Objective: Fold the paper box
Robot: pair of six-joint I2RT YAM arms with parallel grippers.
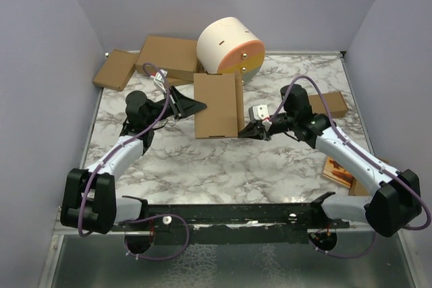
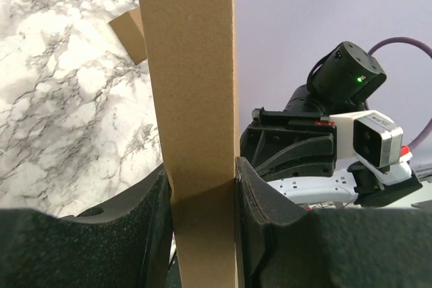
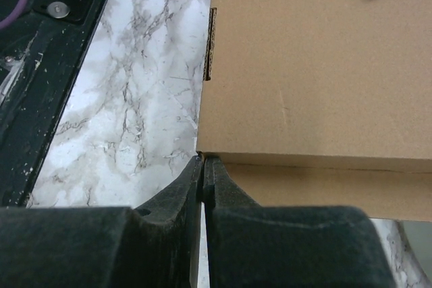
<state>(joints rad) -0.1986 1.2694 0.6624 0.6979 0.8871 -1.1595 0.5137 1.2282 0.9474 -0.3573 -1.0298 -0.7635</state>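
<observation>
The paper box (image 3: pixel 304 65) runs off the top and right edges of the right wrist view. There the right tool (image 3: pixel 202 165) has its fingers pressed together at the box's near corner; whether any cardboard is nipped between them cannot be told. The left tool (image 2: pixel 202 170), clamped on the box's edge, is cut off by the bottom of its own view, and the box hides part of the right arm (image 2: pixel 290 146) beyond. From above, the cream drum (image 1: pixel 229 45) covers part of a brown carton (image 1: pixel 165 55), and the right arm hides part of a smaller carton (image 1: pixel 334 104) and an orange-brown thing (image 1: pixel 337 170) too small to identify.
</observation>
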